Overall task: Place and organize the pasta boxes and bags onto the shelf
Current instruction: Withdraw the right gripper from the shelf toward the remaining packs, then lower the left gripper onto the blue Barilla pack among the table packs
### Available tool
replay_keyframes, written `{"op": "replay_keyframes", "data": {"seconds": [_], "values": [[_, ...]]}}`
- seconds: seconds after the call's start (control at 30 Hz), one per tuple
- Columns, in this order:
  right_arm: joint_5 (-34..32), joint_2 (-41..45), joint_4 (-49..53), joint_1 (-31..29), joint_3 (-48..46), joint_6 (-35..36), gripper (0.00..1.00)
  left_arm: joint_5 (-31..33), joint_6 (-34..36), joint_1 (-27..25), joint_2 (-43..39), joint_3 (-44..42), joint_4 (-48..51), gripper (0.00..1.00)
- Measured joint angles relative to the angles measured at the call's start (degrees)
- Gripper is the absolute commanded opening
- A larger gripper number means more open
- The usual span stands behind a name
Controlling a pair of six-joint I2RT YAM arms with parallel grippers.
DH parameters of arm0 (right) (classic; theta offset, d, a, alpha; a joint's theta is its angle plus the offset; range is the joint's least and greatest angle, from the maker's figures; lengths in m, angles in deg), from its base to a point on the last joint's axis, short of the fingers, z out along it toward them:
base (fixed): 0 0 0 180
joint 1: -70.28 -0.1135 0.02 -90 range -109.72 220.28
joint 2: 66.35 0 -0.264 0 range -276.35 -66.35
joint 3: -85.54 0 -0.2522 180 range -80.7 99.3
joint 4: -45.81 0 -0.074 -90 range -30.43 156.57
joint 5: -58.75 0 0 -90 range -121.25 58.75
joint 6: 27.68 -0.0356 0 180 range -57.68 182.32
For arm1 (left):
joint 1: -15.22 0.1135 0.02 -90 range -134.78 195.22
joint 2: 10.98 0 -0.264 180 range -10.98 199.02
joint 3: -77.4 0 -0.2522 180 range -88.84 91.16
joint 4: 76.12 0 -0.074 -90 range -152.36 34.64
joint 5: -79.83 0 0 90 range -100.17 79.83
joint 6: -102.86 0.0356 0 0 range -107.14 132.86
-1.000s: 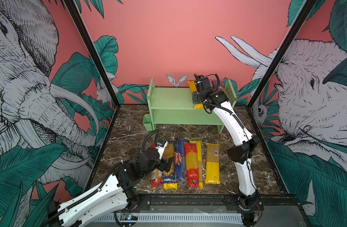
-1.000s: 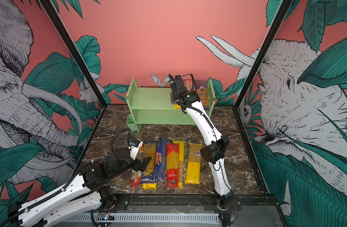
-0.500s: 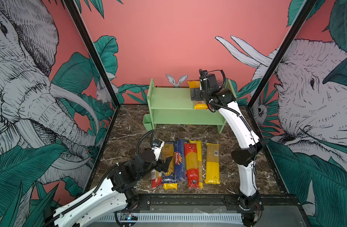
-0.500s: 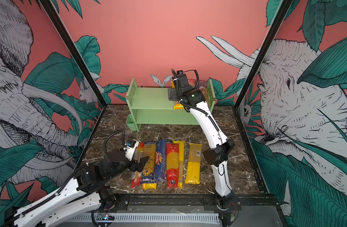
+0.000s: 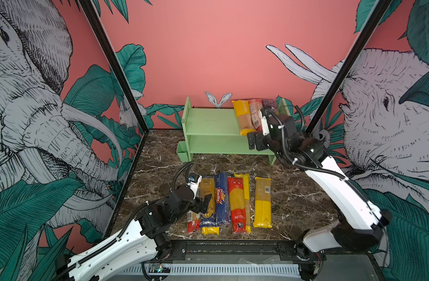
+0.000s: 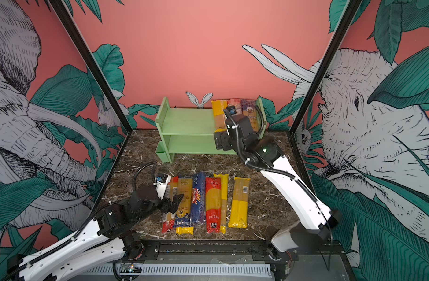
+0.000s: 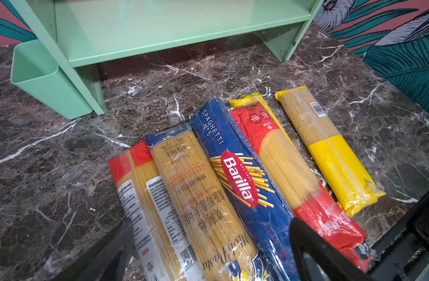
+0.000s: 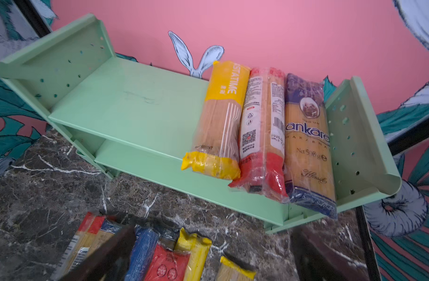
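Shelf, 3 pasta packs on top tier

— What sits on the marble table?
— At least seven spaghetti packs, some lying under others. In the wrist view, between the fingers of the left gripper: a red-ended pack, a blue-ended pack, the Barilla pack. Outside one finger: a red pack, a thin yellow pack touching it, a half-yellow pack apart.
— And the green shelf?
— At the back. Ahead of the fingers of the right gripper, its top tier carries a yellow-topped pack, a red-bottomed pack and an Ankara pack, touching.
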Motion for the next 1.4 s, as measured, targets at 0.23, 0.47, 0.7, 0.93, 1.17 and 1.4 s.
{"op": "replay_keyframes", "data": {"seconds": [0.23, 0.47, 0.7, 0.93, 1.17, 1.4], "values": [[-2.3, 17.9, 1.8, -0.9, -23.3, -5.9, 0.99, -0.6, -2.5, 0.0, 5.1, -1.3, -2.0, 0.99], [-2.6, 21.3, 4.7, -1.2, -37.3, -9.7, 0.99, -2.6, -6.7, 0.0, 12.3, -1.4, -4.9, 0.98], [-1.4, 23.8, 4.1, -1.3, -40.8, -10.8, 0.99, -5.2, -11.4, 0.0, 14.2, -3.7, -8.3, 0.97], [0.5, 23.9, 1.5, -1.2, -43.7, -10.9, 0.99, -6.2, -14.3, -1.2, 16.0, -4.0, -10.8, 0.96], [1.2, 23.9, 0.3, -1.3, -45.1, -11.0, 0.99, -6.6, -15.6, -2.9, 20.0, -4.0, -13.1, 0.95], [1.3, 23.8, -0.1, -1.4, -45.1, -11.0, 0.99, -8.5, -16.2, -4.0, 24.2, -4.8, -19.0, 0.95]]}}
